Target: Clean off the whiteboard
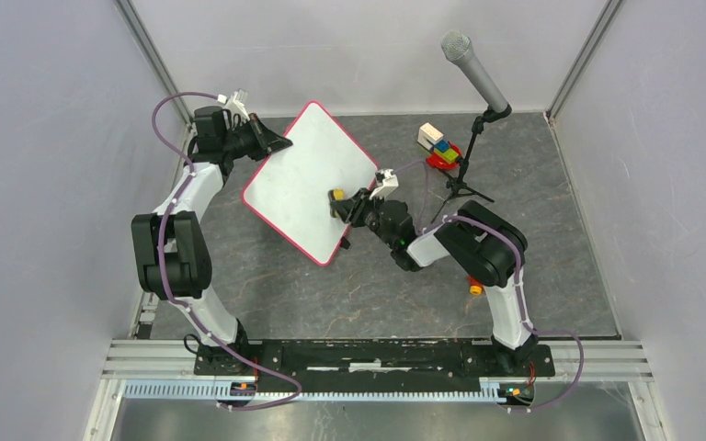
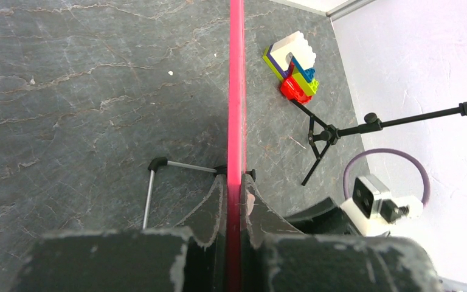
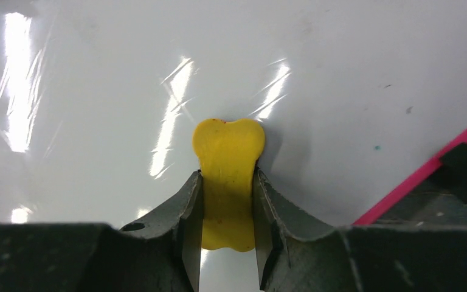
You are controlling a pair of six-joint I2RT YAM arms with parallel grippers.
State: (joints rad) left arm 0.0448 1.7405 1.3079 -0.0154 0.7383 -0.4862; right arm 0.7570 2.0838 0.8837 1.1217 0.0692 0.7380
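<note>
The metal rail (image 1: 368,354) carrying both arm bases runs along the near edge of the grey table (image 1: 561,230). Just beyond it, a small orange piece (image 1: 475,288), too small to make out, lies by the right arm. The right gripper (image 3: 228,185) is clenched on a yellow eraser (image 3: 229,149), whose end is pressed against the glossy white face of the whiteboard (image 1: 308,175). The board sits left of the table's middle, with a few tiny specks near its pink frame. At its far left edge the left gripper (image 2: 235,182) is clamped on the frame, one finger on each side. Farther back stand a stack of toy blocks (image 1: 438,145) and a microphone (image 1: 473,69) on a tripod.
</note>
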